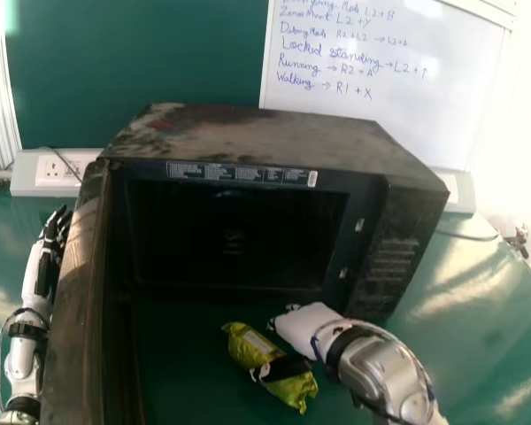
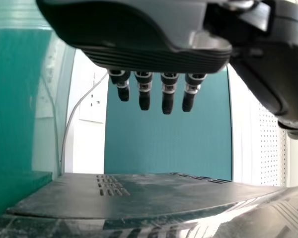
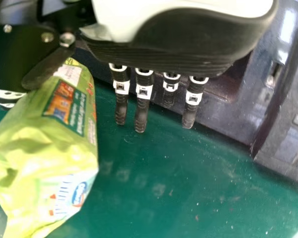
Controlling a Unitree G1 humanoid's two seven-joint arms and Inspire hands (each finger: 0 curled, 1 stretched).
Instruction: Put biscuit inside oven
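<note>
Noting my right hand (image 1: 308, 328) low before the open front of the oven (image 1: 248, 135), thumb (image 1: 283, 367) across the biscuit packet (image 1: 298, 390). Packet is outside the oven, slantwise, near the mouth; likely kept there so the carry in is short. Right fingers (image 3: 140, 106) straight and slightly apart, not curled round the wrapper; whether the thumb has it pressed firmly, I cannot tell. Nor can I tell if the packet bears on the surface (image 1: 482, 310) or is lifted. Door (image 1: 81, 283) stands wide, giving a clear way to the dark inside (image 1: 239, 235). My left hand (image 1: 46, 252) is on the door's outer side, fingers straight and apart, probably there to guard against the door swinging back. Views compared: head view gives the whole opening and the door, with the thumb as a dark bar over the packet; right wrist view adds the straight fingers, the packet's printed side and its place on the thumb side. Left wrist view adds the slotted dark panel below the left fingers.
</note>
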